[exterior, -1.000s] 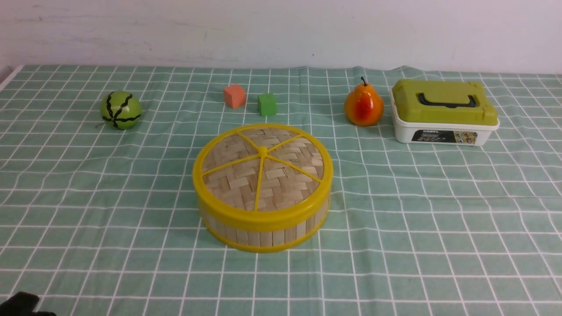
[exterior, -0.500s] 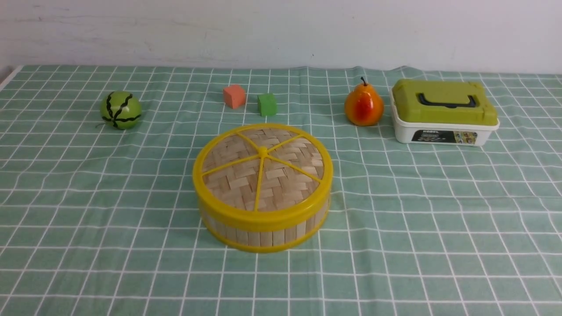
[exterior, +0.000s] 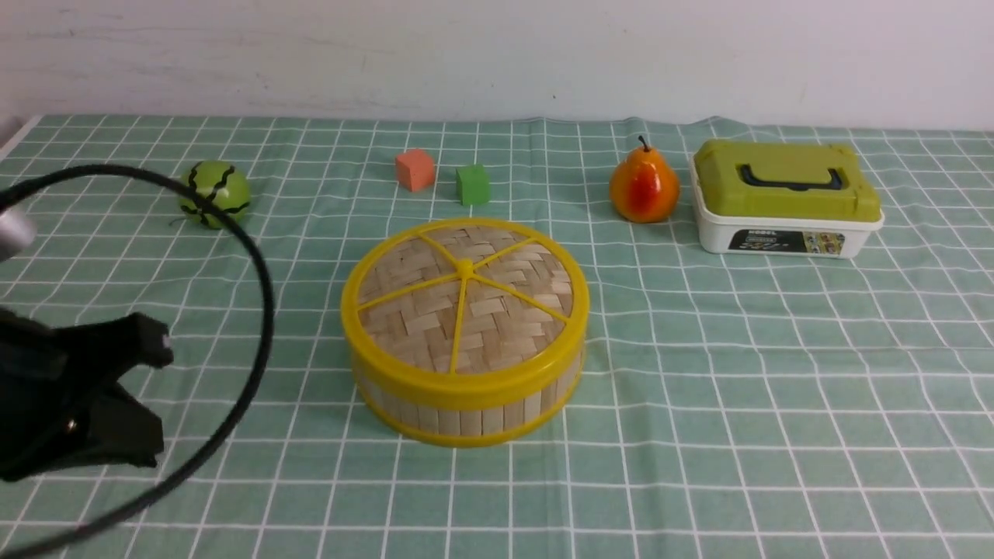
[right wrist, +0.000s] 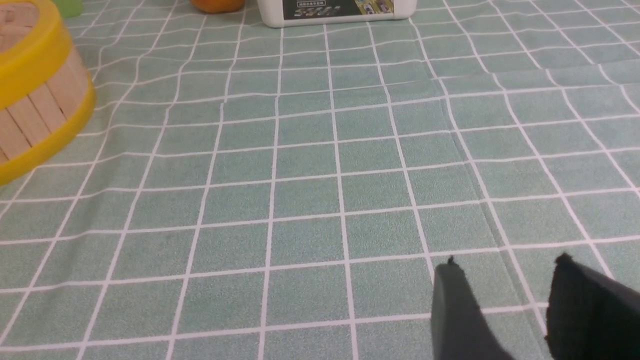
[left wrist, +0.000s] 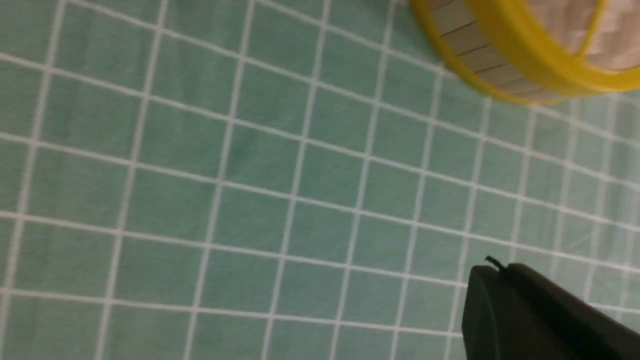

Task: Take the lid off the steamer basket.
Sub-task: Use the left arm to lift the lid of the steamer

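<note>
The steamer basket [exterior: 466,411] stands at the middle of the table with its bamboo-slat wall and yellow rims. The lid [exterior: 463,299] sits flat on top of it, woven bamboo with yellow spokes and a centre knob [exterior: 464,269]. My left gripper [exterior: 116,373] hovers to the left of the basket, well apart from it. In the left wrist view its jaws [left wrist: 497,267] are together and hold nothing, and the basket [left wrist: 480,55] shows at the frame corner. My right gripper [right wrist: 507,262] is slightly open and empty, low over the cloth, far from the basket [right wrist: 35,110]. It is out of the front view.
A green checked cloth [exterior: 699,388] covers the table. A green striped ball [exterior: 215,192], an orange cube [exterior: 414,169], a green cube [exterior: 472,184], a pear [exterior: 643,186] and a white box with a green lid [exterior: 784,198] stand along the back. A black cable [exterior: 260,295] loops beside my left gripper.
My left arm, gone from the front view half a second ago, has come in at the lower left with its cable loop. The basket and lid have not moved.
</note>
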Controlling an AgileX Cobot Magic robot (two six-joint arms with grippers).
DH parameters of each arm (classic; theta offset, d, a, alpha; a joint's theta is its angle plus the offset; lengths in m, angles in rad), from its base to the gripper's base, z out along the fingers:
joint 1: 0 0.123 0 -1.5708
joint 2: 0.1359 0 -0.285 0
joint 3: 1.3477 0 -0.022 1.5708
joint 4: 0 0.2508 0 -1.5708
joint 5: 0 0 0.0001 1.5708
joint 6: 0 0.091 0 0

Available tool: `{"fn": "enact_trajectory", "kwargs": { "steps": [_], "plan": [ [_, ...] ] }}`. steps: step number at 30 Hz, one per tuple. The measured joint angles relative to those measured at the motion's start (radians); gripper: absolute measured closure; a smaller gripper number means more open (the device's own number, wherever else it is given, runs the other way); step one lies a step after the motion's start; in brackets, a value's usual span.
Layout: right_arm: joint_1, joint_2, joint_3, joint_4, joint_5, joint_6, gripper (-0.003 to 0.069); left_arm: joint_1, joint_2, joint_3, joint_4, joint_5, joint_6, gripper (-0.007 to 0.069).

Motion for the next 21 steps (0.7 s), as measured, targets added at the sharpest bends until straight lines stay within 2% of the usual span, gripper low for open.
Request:
{"fn": "enact_trajectory", "kwargs": {
  "steps": [4,11,13,17,21],
  "plan": [
    [0.000,0.000,0.000,0.000,0.000,0.000,0.0418,-0.012,0.198,-0.208,0.019,0.111,0.000,0.0637],
    [0.000,0.000,0.000,0.000,0.000,0.000,0.0418,-0.168,0.373,-0.429,0.018,0.056,-0.036,0.0637],
    [0.000,0.000,0.000,0.000,0.000,0.000,0.0418,-0.245,0.461,-0.527,0.021,0.061,-0.071,0.0637],
    [0.000,0.000,0.000,0.000,0.000,0.000,0.0418,-0.309,0.595,-0.688,0.055,0.082,-0.092,0.0637],
    [0.000,0.000,0.000,0.000,0.000,0.000,0.0418,-0.328,0.726,-0.858,0.093,0.134,-0.118,0.0637]
  ]
}}
